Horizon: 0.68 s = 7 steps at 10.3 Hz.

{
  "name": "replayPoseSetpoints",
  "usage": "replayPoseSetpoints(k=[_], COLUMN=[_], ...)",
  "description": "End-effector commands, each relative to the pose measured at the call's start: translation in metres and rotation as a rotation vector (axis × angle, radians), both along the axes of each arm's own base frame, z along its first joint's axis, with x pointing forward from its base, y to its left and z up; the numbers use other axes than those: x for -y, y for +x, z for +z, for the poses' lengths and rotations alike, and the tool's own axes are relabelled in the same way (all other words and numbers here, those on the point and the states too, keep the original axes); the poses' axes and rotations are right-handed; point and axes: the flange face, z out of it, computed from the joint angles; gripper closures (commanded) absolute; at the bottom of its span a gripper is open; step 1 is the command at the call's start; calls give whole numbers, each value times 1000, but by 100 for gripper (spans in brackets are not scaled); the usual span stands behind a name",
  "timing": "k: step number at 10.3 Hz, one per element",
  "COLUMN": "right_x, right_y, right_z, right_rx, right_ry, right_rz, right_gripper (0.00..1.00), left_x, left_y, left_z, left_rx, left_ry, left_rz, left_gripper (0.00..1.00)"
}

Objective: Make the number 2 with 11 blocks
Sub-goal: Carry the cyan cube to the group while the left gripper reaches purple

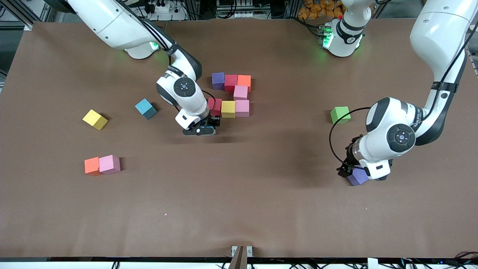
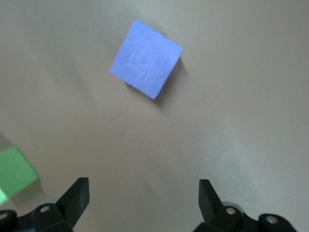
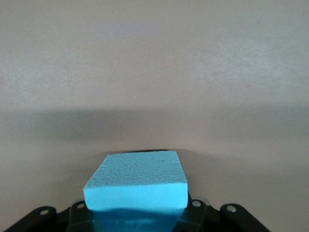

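Right claw [image 1: 203, 129] clamped on a light-blue block [image 3: 137, 186], over the surface [image 1: 239, 194]. Left claw [image 2: 144, 195] spread apart above a purple block [image 2: 146, 59].

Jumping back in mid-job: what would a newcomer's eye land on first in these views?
The half-built cluster of seven blocks at the table's middle stands out first. The right gripper is beside the cluster's red block, jaws shut on a light-blue block. Next, the left gripper hangs with open jaws over a lone purple block toward the left arm's end of the table.
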Motion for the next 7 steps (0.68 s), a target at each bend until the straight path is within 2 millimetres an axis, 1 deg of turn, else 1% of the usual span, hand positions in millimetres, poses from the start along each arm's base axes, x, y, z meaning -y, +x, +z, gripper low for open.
replayPoseSetpoints(k=[1,3,4,5,7], right_x=[-20,-20,-20,-19,-13], right_y=[-2,-6,-7,-8,-8], right_z=[-8,-22,-23,-22,-25], right_rx=[-2,1,-3,-3,-10], right_ry=[-2,-49,-71,-109,-161], right_rz=[-42,-31,-20,1,19], right_gripper=[78,78,78,78,78], left_x=[-21,-26,-28,-31,-47], left_y=[8,11,17,20,28], left_z=[-12,-26,-26,-31,-35], left_rx=[21,13,25,23,26], left_ry=[36,50,58,67,72], left_rz=[-164,-284,-312,-337,-388], left_gripper=[0,0,0,0,0])
